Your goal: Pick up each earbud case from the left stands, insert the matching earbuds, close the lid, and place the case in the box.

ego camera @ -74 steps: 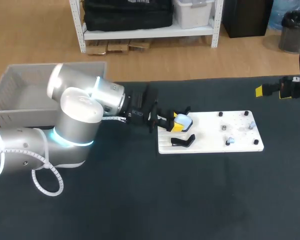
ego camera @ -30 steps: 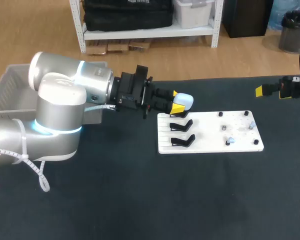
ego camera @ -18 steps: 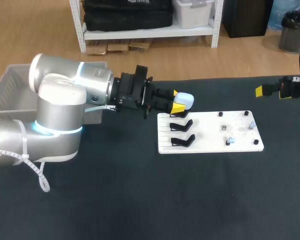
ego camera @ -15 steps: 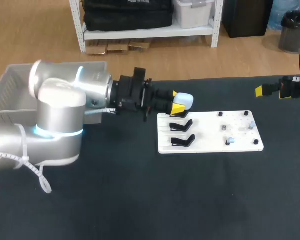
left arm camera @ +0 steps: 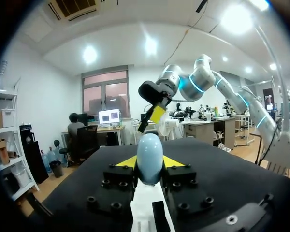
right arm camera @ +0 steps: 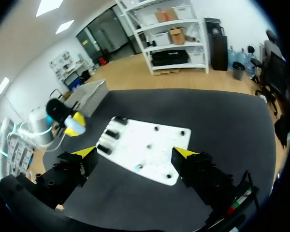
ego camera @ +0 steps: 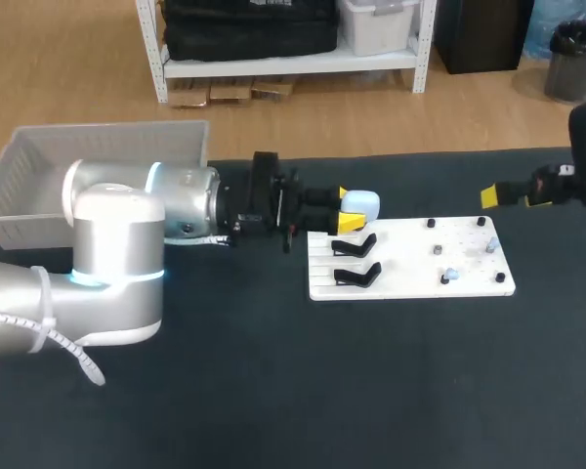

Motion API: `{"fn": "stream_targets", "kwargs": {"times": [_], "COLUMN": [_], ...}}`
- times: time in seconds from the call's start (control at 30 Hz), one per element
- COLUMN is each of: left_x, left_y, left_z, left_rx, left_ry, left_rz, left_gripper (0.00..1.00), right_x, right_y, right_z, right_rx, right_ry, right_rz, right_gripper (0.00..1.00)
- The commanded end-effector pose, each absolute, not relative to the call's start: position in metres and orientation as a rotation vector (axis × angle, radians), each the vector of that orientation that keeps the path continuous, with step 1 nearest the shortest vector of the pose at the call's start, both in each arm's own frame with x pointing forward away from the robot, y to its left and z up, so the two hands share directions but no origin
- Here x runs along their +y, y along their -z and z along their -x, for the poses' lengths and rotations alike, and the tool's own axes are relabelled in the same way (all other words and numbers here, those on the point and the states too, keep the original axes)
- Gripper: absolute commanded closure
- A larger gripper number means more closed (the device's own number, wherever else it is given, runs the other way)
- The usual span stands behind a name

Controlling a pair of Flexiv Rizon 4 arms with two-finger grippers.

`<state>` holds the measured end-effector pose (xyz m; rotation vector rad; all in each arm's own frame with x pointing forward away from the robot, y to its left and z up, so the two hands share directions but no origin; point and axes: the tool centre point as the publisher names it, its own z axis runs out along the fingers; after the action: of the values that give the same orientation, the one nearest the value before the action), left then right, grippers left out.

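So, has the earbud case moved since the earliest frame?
Yes. The earbud case, in the left gripper, has been lifted and is now held above the white board's left end.

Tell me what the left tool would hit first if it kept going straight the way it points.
Probably the right tool: it sits almost dead ahead of the left tool, beyond the pale blue rounded earbud case it grips. Nothing else shows in between, though depth is unclear.

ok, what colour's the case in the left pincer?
Pale blue earbud case, clearest in left wrist view.
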<state>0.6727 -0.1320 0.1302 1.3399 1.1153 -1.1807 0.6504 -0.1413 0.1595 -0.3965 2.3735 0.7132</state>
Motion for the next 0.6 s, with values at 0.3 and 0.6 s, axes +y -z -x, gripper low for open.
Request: {"fn": "stream_targets", "kwargs": {"times": [0.3,0.6], "left_x": [-0.147,-0.150], "left_y": [-0.125,-0.124], "left_z": [-0.683,-0.682], "left_rx": [1.085,1.061], "left_ry": [1.233,1.237], "left_rz": [-1.344,-1.317], "left_gripper": [1.00,1.00], "right_x": [-0.102,-0.078], "right_y": [-0.165,-0.171], "right_z": [-0.612,-0.607], "right_rx": [2.377,2.382], "right_ry": [-0.656,-0.691], "right_rz": [0.516,0.520], "right_gripper": [0.00,0.00]}}
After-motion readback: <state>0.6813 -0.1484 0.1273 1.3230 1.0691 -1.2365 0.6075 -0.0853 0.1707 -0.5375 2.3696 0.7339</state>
